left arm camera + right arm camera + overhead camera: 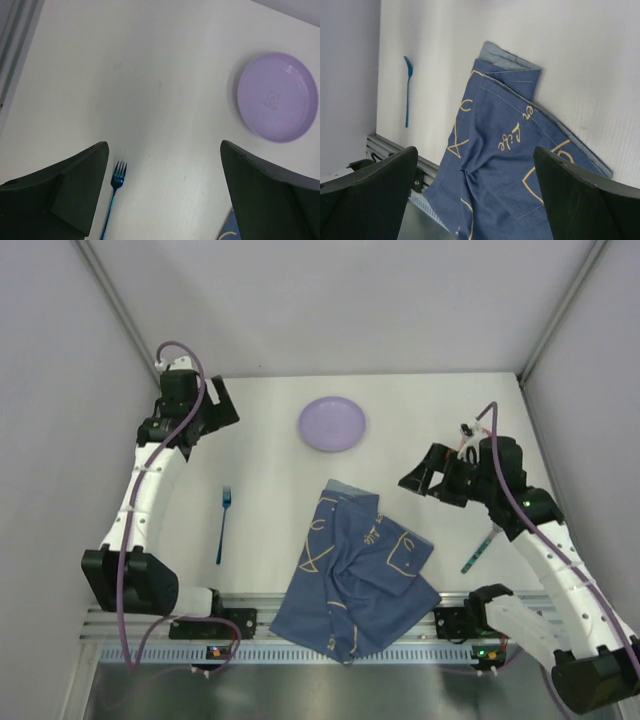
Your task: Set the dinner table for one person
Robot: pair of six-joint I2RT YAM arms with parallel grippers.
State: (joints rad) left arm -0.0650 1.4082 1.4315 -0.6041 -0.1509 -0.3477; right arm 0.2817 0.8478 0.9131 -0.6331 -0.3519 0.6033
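Nearest you, the ribbed aluminium rail [250, 620] carries both arm bases and marks the near edge of the dinner table [270, 470], whose matte white top runs from there to the far wall. A rumpled dark blue cloth [358, 575] with yellow line drawings lies at centre, its near corner hanging over the rail. If you pull on only one layer, expect the folds to open unevenly or the cloth to slip off that edge.

To the left a blue fork [223, 525] lies flat and well apart from the cloth. It is thin and flush with the surface, so your fingertips may skid over it. To the right a teal utensil [475, 553] sits partly under the right arm, its type not readable. Lowering that arm could knock it.

Further out, the right gripper [428, 483] hangs beside the cloth and the left gripper [222, 405] hangs near the far left corner. Both have their jaws spread wide with nothing between them.

A lavender plate [332, 424] rests bare near the far edge.

Pale panel walls [330, 300] with metal corner struts enclose three sides.
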